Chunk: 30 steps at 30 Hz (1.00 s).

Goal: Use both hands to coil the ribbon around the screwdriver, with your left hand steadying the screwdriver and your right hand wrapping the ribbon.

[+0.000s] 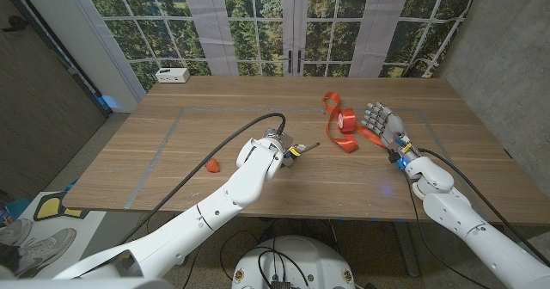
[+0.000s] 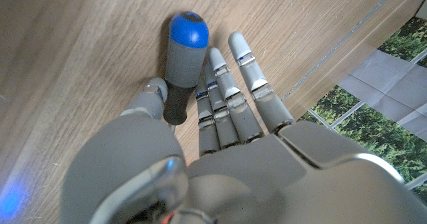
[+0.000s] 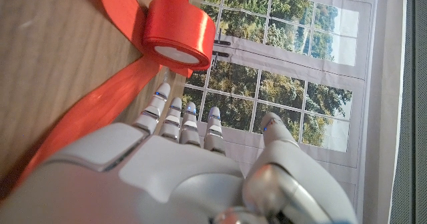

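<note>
The left hand (image 2: 220, 151) is closing around the screwdriver (image 2: 183, 57), whose grey handle with a blue cap sticks out between thumb and fingers just over the wooden surface (image 1: 172, 151); from the head view, the tool's dark shaft pokes out of that hand toward the ribbon spool (image 1: 346, 119). The right hand (image 1: 384, 121) is released, fingers spread and grasping nothing, standing just beside the red spool on the side away from the screwdriver. A loose red ribbon tail (image 3: 93, 111) runs along the surface under the right hand's fingers (image 3: 175, 114), and more ribbon loops up behind the spool. A small red scrap (image 1: 211, 165) lies well apart, on the far side of the left arm. Risks, as a judgement: the spool could roll or be pushed off when the open hand reaches for it; the slack tail may slip or twist rather than wrap tightly; and the screwdriver, held by the handle alone, might pivot under ribbon tension.
</note>
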Each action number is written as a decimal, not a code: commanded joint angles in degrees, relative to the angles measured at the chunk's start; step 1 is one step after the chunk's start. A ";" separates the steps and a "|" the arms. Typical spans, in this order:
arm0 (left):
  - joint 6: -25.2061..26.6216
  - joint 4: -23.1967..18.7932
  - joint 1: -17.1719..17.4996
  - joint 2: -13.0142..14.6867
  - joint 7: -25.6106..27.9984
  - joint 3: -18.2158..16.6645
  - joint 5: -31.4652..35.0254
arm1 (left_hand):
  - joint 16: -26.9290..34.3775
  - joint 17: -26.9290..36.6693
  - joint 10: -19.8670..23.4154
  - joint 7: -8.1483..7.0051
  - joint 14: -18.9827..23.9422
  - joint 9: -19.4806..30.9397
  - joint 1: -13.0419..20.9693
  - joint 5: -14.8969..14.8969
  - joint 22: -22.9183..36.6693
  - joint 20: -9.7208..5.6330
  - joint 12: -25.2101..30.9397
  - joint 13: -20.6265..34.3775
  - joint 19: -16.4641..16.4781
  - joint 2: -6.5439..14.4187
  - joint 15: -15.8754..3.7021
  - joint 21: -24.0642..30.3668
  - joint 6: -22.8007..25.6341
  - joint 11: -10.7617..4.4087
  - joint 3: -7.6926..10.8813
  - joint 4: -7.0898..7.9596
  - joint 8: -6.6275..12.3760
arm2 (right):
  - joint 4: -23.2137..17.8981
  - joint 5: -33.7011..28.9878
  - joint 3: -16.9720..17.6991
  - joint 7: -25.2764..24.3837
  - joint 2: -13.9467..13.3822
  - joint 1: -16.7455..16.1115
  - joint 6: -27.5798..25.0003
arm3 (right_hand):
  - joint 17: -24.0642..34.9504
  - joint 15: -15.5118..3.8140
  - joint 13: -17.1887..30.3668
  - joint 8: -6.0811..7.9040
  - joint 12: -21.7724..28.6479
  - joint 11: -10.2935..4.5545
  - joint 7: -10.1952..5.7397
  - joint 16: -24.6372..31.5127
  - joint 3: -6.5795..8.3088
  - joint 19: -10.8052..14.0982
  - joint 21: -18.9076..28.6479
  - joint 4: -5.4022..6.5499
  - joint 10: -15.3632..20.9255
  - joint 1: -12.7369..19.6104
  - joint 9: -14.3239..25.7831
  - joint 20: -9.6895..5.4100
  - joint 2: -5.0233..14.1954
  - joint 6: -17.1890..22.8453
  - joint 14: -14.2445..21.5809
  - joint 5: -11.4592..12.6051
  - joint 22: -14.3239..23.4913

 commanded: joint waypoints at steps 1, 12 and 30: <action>0.66 2.14 1.16 1.49 8.06 1.21 -3.83 | 0.19 0.35 1.75 -0.13 0.70 -0.36 0.81 -0.37 0.22 -0.97 0.18 -0.05 0.63 -0.71 -1.27 0.37 2.06 -1.59 -0.25 0.17 -0.62 | -0.16 -0.04 0.31 -0.52 -0.19 -0.63 0.03 | 0.27 0.14 0.18 -0.14 0.14 0.30 0.09 0.38 -0.03 0.44 -0.36 0.12 0.32 -0.48 0.35 -0.06 0.05 0.62 0.41 0.05 0.18; 2.90 2.83 3.25 3.50 15.92 3.01 -2.79 | 0.16 0.44 3.79 0.11 2.65 -0.10 0.70 -0.21 0.28 -1.24 0.28 0.04 1.35 1.09 -1.88 0.75 3.87 -1.52 0.39 1.31 -0.59 | -0.70 -0.38 0.72 -1.19 -0.83 -1.28 0.01 | 0.24 0.20 0.18 -0.12 0.22 0.46 0.22 0.45 0.02 0.84 -0.41 0.13 0.72 -0.55 0.35 0.05 0.08 0.88 0.81 0.07 0.19; 4.14 4.89 6.37 6.68 31.95 3.33 0.60 | 13.07 10.81 12.33 -1.60 19.01 6.91 25.08 -0.34 2.96 -8.71 6.34 10.75 0.69 5.15 -6.76 8.47 13.56 -5.97 -0.03 0.14 7.07 | -1.72 -0.21 1.13 -1.45 -1.45 -2.21 -0.20 | 0.21 0.18 0.19 -0.16 0.21 0.64 0.41 0.55 0.08 1.34 -0.50 0.19 1.02 -0.69 0.36 0.19 0.15 1.07 1.41 0.09 0.20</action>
